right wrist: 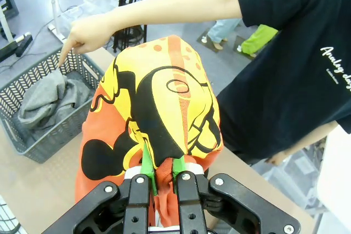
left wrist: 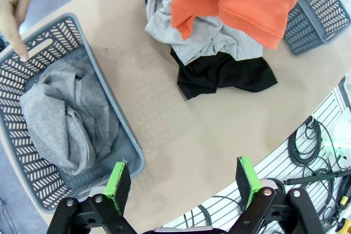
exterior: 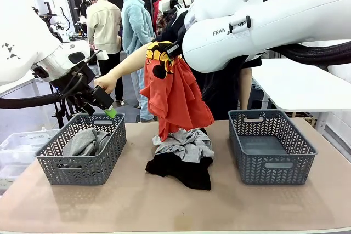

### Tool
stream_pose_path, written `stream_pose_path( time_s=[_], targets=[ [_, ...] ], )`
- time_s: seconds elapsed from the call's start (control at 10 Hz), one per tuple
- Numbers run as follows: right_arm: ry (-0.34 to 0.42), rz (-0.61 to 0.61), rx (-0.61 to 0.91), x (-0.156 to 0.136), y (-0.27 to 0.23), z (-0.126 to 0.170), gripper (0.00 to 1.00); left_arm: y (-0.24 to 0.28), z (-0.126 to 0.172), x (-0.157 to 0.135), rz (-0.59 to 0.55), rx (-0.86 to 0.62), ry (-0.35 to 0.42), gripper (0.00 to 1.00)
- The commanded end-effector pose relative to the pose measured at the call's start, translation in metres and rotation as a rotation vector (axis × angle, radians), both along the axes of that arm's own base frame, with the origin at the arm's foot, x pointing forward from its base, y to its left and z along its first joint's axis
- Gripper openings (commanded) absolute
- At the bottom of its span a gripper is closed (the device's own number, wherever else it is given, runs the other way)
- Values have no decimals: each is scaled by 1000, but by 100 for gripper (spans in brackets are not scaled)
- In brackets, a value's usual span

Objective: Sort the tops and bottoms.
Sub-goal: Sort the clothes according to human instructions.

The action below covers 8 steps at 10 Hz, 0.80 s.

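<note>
Tan table (exterior: pixel 164 206), left basket (exterior: pixel 82 171), right basket (exterior: pixel 274 171), between them black garment (exterior: pixel 184 171) under light grey sweatshirt (exterior: pixel 189 145)

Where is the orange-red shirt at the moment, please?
In the front view the orange-red shirt hangs at mid-table from the shut right claw, directly over the light grey sweatshirt and black bottoms.

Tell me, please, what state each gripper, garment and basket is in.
left gripper, open
right gripper, shut on orange-red shirt
orange-red shirt, hanging, held up
grey T-shirt, crumpled in left basket
light grey sweatshirt, heaped on black bottoms
black bottoms, lying on table
right basket, empty
person's hand, pointing at left basket
</note>
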State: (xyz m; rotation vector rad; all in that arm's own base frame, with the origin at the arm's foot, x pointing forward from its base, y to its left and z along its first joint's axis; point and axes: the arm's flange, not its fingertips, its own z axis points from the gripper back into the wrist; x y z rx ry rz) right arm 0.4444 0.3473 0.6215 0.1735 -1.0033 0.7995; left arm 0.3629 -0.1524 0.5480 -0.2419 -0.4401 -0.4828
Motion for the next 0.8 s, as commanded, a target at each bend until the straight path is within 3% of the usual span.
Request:
stream_pose_path(
  time_s=[0.0, 0.5, 0.7],
  targets=[
    [-2, 1, 7, 3, 1, 6, 0, 1, 1, 0, -4, 0, 5, 100],
    [-2, 1, 7, 3, 1, 6, 0, 0, 0, 0, 0, 0, 0, 100],
    [-2, 1, 7, 3, 1, 6, 0, 43, 24, -38, 46, 15, -100, 100]
  ],
)
